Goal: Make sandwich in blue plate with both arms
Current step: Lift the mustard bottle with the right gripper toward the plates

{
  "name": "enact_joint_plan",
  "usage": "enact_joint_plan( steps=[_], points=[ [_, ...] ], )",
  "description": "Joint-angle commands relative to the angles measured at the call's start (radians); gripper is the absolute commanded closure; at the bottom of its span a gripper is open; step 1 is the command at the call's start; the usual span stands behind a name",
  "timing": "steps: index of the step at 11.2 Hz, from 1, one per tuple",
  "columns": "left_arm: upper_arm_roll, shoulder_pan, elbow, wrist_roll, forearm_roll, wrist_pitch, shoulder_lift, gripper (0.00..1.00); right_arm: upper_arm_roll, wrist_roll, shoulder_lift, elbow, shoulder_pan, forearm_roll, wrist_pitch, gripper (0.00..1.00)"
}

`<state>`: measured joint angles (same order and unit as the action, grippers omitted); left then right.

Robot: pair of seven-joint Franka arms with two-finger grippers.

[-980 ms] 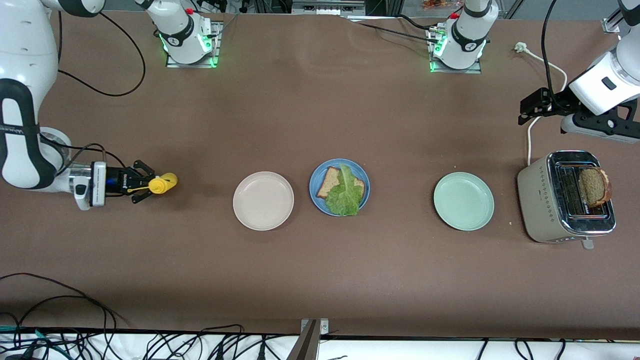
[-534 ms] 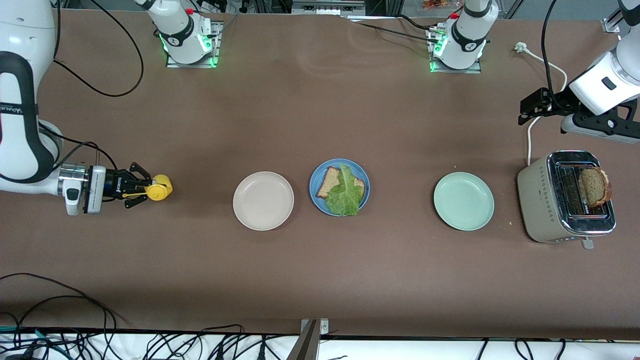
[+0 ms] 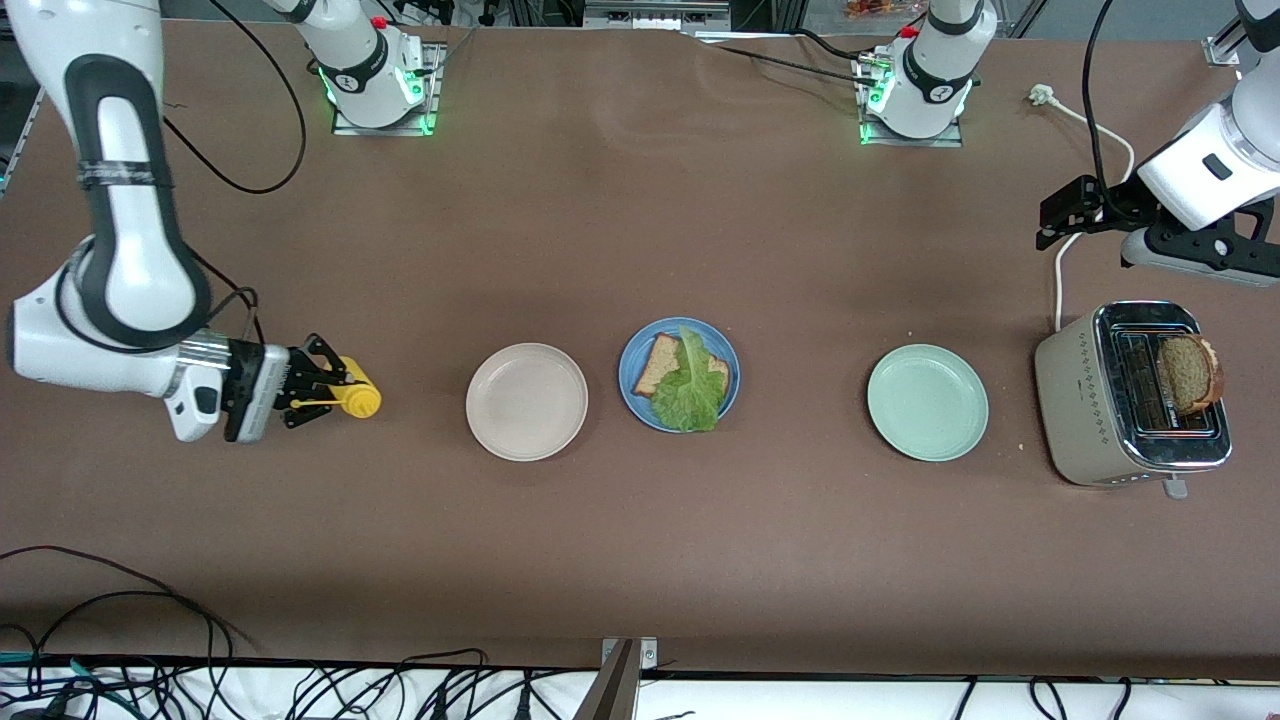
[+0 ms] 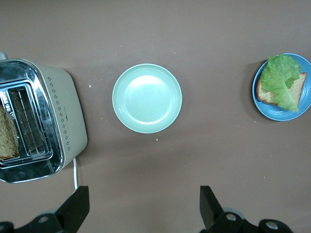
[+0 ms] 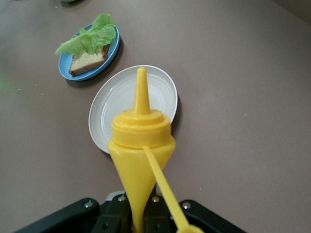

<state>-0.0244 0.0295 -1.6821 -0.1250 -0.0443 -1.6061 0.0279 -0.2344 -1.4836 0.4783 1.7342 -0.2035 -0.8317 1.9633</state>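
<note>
Blue plate (image 3: 679,375) sits mid-counter between the white plate (image 3: 526,401) and the green plate (image 3: 927,402). On it: one bread slice (image 3: 660,365) with the lettuce (image 3: 690,385) laid over it. No top slice yet, so the sandwich is half built.

Second slice (image 3: 1187,373) stands in the toaster (image 3: 1132,394) at the left arm's end of the counter.

Right hand (image 3: 318,388) is clamped on a yellow sauce bottle (image 3: 352,400), held tilted, nozzle aimed up and toward the white plate, above the counter at the right arm's end. Left hand (image 3: 1075,208) hangs with its jaws spread wide and nothing in them, above the counter by the toaster; that arm waits.

Step in hand, as you'd judge it: sauce goes on before the top slice. Next move calls for you to carry the bottle across the white plate, stop over the lettuce and tip the nozzle down.

Right wrist view shows the bottle's loose cap strap and its line toward both plates; front view shows the strap too. Left wrist view shows crumbs by the green plate (image 4: 146,98) and the toaster's empty slot.
</note>
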Motion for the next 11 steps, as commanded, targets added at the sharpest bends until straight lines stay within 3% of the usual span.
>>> enact_joint_plan(
  steps=[1, 11],
  points=[
    [0.001, 0.000, 0.036, -0.013, 0.004, 0.025, -0.016, 0.00, -0.008, 0.181, -0.032, 0.016, -0.095, 0.094, 0.081, 1.00],
    [0.001, 0.000, 0.036, -0.013, 0.004, 0.025, -0.017, 0.00, -0.002, 0.797, -0.096, 0.014, -0.342, 0.437, 0.174, 1.00]
  ],
)
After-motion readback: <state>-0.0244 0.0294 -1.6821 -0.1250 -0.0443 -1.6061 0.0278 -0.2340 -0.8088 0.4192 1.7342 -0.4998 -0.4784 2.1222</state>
